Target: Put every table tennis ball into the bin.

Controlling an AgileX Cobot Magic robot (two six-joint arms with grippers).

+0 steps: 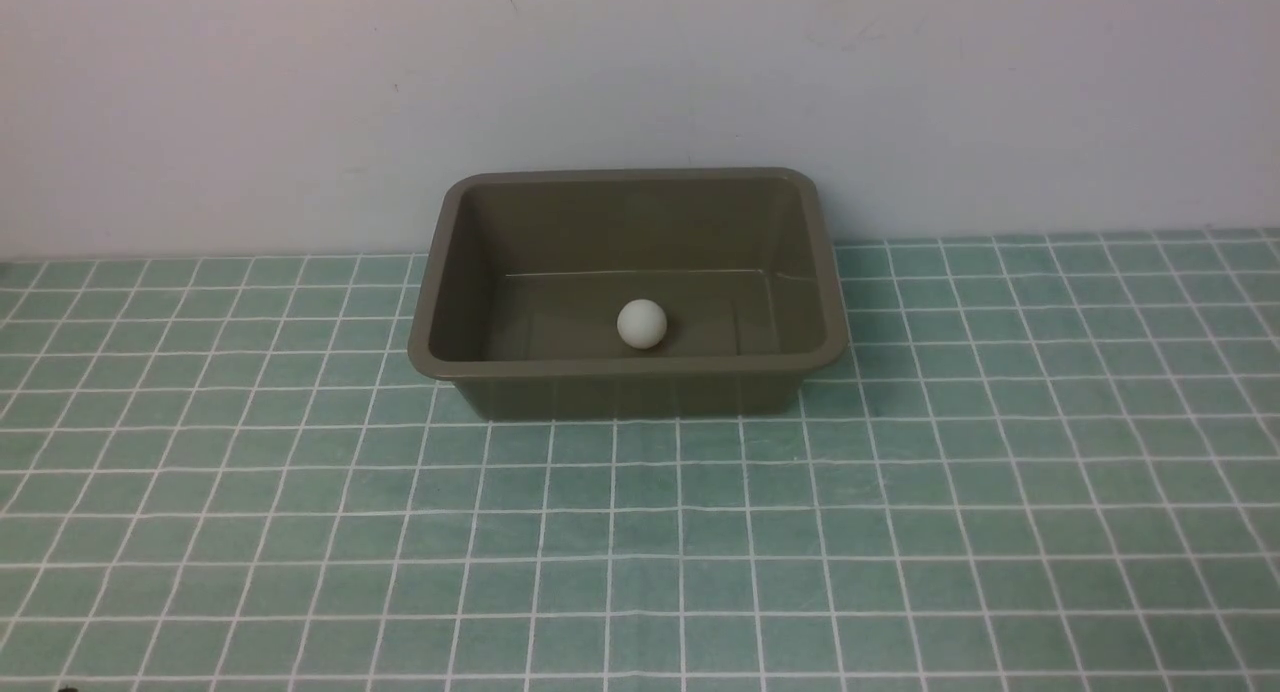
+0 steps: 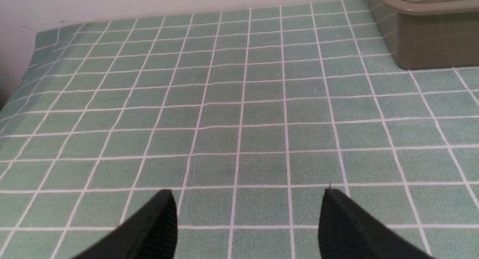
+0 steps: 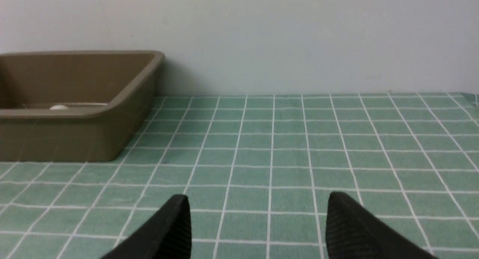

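The table tennis ball (image 1: 641,324) sits inside the bin (image 1: 620,392) at the desk's (image 1: 640,552) far edge. Only the wrist views show arms: left claw (image 2: 247,199) and right claw (image 3: 258,203) both spread, empty.

Ball (image 3: 59,107) mostly hidden behind bin (image 3: 123,98) rim in right wrist view, bin cut off by both wrist frames' edges

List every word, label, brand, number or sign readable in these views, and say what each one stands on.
None can be read.
table tennis ball: no print shows on its visible side.
bin: plain walls and rim, no label.
tablecloth: only a white grid, no text.
left pincer and right pincer: plain black, unmarked.
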